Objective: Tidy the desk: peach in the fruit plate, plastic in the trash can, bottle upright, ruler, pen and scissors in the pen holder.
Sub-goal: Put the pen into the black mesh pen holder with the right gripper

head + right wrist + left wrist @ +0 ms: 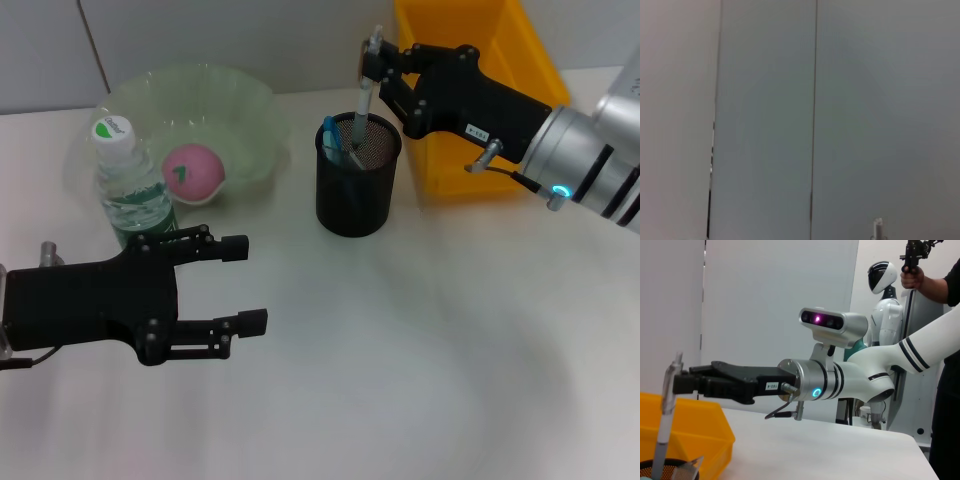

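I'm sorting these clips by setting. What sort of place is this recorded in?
Probably a robotics lab or test room with a staged desk. A white humanoid robot stands behind by plain wall panels, a person beside it, and the white table holds a pen holder and yellow bin.

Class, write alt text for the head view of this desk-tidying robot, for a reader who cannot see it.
The right gripper holds a pen upright over a black mesh pen holder beside a yellow bin. The left gripper hovers open over the white desk, near an upright water bottle and a peach in a green fruit plate.
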You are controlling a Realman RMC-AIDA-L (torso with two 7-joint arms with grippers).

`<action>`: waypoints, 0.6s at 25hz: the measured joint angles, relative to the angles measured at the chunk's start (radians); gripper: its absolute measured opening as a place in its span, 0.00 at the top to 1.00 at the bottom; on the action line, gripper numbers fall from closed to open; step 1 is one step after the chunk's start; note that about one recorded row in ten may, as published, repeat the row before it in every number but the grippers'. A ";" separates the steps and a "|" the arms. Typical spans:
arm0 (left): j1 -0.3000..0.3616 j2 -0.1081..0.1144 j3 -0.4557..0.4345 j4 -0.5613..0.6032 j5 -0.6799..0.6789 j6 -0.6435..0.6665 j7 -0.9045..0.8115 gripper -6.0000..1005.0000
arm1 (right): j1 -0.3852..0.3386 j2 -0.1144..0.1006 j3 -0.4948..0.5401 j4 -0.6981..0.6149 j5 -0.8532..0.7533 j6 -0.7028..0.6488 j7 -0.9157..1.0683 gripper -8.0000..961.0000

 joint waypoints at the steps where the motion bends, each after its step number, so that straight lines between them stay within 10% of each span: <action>1: -0.001 0.001 0.000 0.000 0.000 0.000 0.000 0.20 | 0.002 0.000 -0.002 0.001 0.000 0.010 0.001 0.81; 15: -0.001 0.003 0.000 0.002 0.001 -0.005 0.003 0.20 | 0.015 0.002 -0.041 0.020 -0.004 0.104 0.005 0.81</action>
